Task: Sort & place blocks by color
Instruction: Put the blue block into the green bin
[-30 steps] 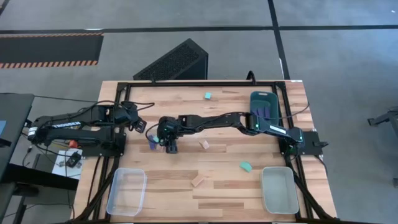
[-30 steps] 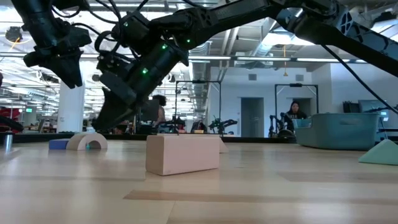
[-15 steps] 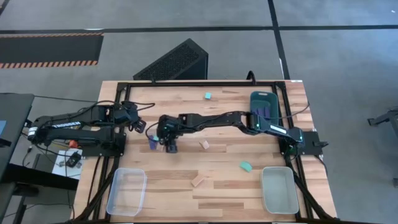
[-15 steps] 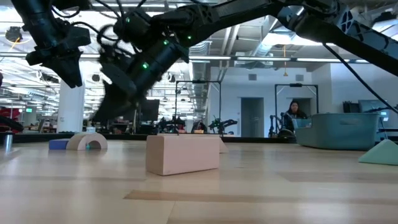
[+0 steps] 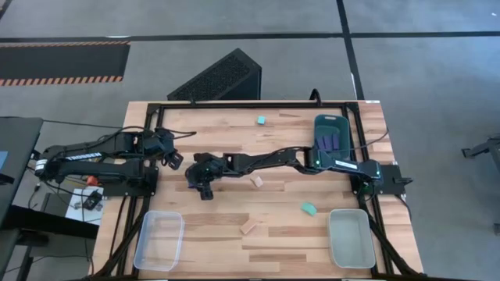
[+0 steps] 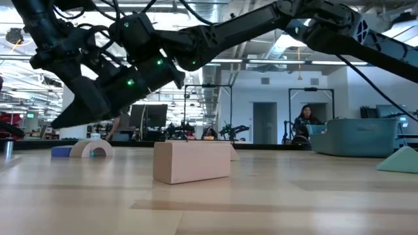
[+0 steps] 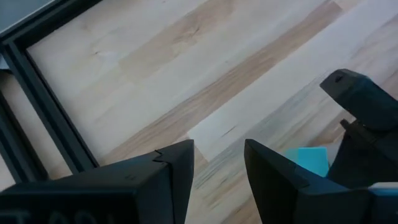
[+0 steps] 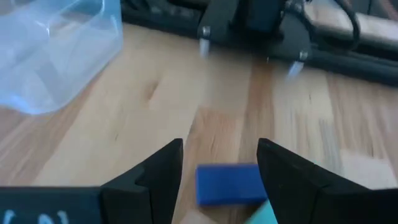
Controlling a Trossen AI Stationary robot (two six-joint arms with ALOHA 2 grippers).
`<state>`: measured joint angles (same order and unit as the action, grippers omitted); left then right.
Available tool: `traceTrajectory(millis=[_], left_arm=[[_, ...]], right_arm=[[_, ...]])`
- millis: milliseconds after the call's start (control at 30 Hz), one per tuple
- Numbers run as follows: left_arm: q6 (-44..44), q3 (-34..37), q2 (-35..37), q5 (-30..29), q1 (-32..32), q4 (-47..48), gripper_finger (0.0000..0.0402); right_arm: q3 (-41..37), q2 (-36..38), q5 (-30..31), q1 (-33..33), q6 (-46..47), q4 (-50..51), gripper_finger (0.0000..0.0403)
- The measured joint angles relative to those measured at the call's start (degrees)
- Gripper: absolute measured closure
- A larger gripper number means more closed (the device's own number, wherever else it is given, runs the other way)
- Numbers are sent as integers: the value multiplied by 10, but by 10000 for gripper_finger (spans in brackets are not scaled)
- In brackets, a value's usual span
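Blue bar (image 8: 227,183) beyond right fingers (image 8: 158,171)

The high view shows three trays: one clear tray (image 5: 158,240), one grey tray (image 5: 349,237) and one dark teal tray (image 5: 330,134). In the dark teal tray lie several dark blue bars (image 5: 330,141), too small to count exactly. On the open table there are two teal blocks (image 5: 261,120) (image 5: 309,208) and two pale wood blocks (image 5: 255,181) (image 5: 249,227). The low view adds one wood arch (image 6: 91,149) and one blue block (image 6: 61,151). There are two dark arms, left (image 5: 101,162) and right (image 5: 266,160). One person (image 6: 305,121) is seen in the room behind.
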<state>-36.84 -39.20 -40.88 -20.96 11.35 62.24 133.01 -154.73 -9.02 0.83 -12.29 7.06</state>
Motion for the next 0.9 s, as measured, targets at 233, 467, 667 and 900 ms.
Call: traceTrajectory(millis=[233, 467, 667, 900], left_arm=[[-6, 0, 0, 2, 0, 0, 274], [-33, 0, 0, 12, 0, 0, 274], [-43, 0, 0, 12, 0, 0, 274], [-46, 0, 0, 0, 0, -1, 274]], right_arm=[[2, -25, 30, 1, -55, 4, 175], [3, -25, 52, -1, -72, 52, 175], [1, 0, 63, -1, -87, 113, 175], [0, 53, 63, 9, -87, 235, 175]])
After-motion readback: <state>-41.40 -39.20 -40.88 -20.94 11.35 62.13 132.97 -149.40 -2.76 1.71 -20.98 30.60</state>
